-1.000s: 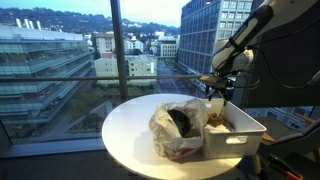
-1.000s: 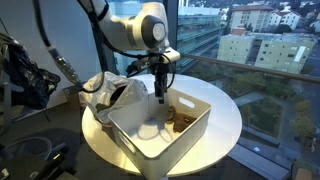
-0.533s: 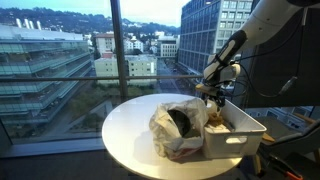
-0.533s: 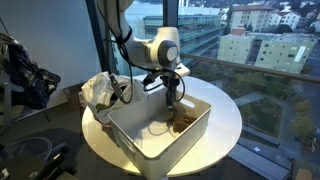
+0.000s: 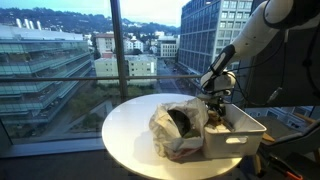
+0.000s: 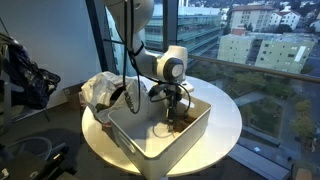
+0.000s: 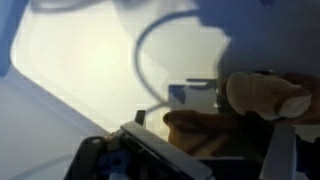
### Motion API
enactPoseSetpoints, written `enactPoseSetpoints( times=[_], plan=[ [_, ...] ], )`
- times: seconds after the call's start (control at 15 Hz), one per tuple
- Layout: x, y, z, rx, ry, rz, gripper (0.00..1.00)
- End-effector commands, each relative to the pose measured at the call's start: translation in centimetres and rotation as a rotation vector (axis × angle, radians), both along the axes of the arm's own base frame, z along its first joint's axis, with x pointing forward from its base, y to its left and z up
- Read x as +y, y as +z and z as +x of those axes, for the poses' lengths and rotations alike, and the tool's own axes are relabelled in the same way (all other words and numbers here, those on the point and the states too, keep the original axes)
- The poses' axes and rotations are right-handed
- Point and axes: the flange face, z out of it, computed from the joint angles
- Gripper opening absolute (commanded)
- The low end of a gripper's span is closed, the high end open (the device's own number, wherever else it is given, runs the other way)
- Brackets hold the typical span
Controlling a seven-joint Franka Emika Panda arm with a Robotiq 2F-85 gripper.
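My gripper (image 5: 215, 100) reaches down into a white plastic bin (image 5: 243, 137) on a round white table; it also shows in the other exterior view (image 6: 170, 124). In the wrist view the jaws (image 7: 210, 140) stand apart on either side of a brown, bread-like lump (image 7: 205, 122) on the bin floor (image 7: 80, 70). A paler tan piece (image 7: 265, 95) lies just beyond the lump. The picture is blurred, so I cannot tell whether the fingers touch the lump. Brown pieces show in the bin's corner (image 6: 184, 122) beside the gripper.
A crumpled clear plastic bag (image 5: 177, 125) with a dark thing inside lies against the bin, also seen in an exterior view (image 6: 104, 90). The round table (image 5: 125, 135) stands by a large window. Dark gear and cables (image 6: 25, 80) sit beside the table.
The gripper has come almost straight down into the bin, from above the rim to just over the brown pieces at the bin's corner.
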Motion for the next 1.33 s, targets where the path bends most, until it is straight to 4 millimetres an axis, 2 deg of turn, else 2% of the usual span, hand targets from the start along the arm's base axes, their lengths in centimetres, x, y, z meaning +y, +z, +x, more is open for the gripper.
enactPoseSetpoints(
  times=[0.0,0.27,0.33,0.4,0.47,0.73,0.93,1.13,1.27],
  plan=[
    [0.4,-2.0,0.4,0.043,0.040,-0.008,1.00],
    [0.8,-4.2,0.3,0.072,0.053,-0.021,1.00],
    [0.8,-4.5,0.3,0.081,0.060,-0.021,0.75],
    [0.9,-4.7,0.3,0.084,0.062,-0.020,0.72],
    [0.8,-4.8,0.4,0.086,0.063,-0.018,0.65],
    [0.5,-4.5,1.0,0.096,0.059,-0.008,0.31],
    [0.1,-3.7,0.7,0.128,0.035,-0.004,0.10],
    [-0.3,-2.5,0.2,0.173,0.015,0.003,0.04],
    [-0.7,-1.8,-0.1,0.206,0.005,0.008,0.09]
  ],
)
